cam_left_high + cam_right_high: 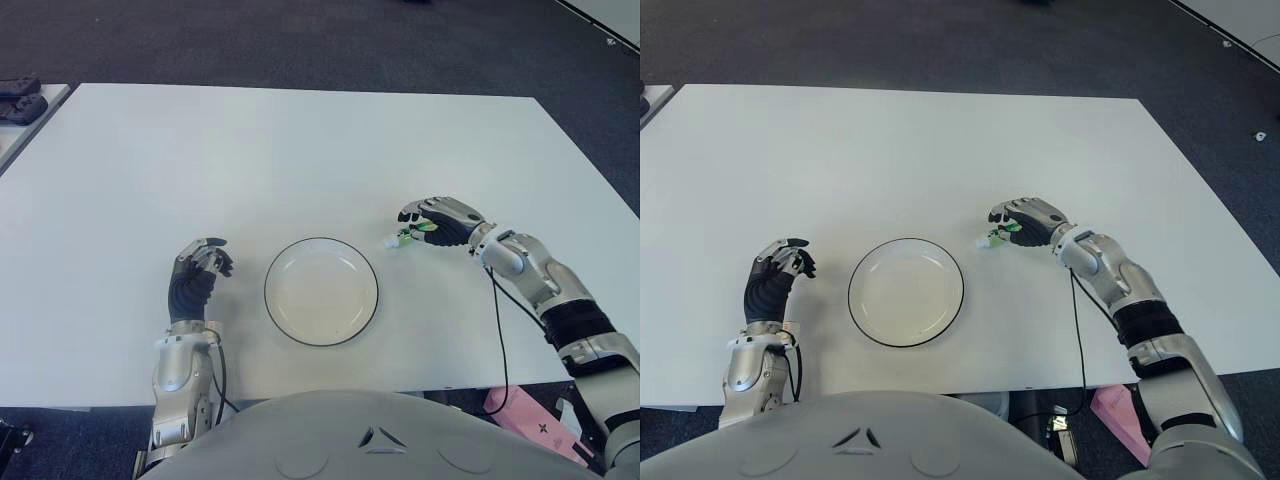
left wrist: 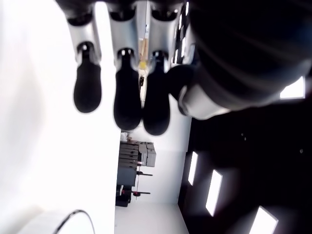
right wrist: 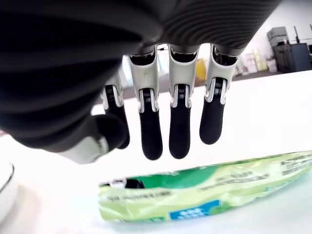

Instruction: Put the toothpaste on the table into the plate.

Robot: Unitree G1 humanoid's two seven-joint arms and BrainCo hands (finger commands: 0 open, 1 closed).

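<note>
A: In the left eye view, where is the toothpaste?

B: It lies on the table just right of the plate, not in it. The right hand is over it, fingers arched down around the tube, probably so it can close from above

A: And the left hand?

B: It shows left of the plate, fingers loosely curled, holding nothing. It looks idle, kept clear of the dish

A: Does the right eye view change that?

B: No. The tube's pale end pokes out from under the right hand toward the plate rim, and the plate has nothing in it, so the task seems barely begun

A: What does the left wrist view add?

B: Only that hand's fingers hanging relaxed over bare white table, with a sliver of the plate rim at the frame's edge

A: And the right wrist view?

B: This one settles the grip. The fingertips hang just above the green tube, thumb to one side, with a gap showing between them and the tube. So the hand is spread over the tube rather than clamped on it, and the tube rests flat on the table
</note>
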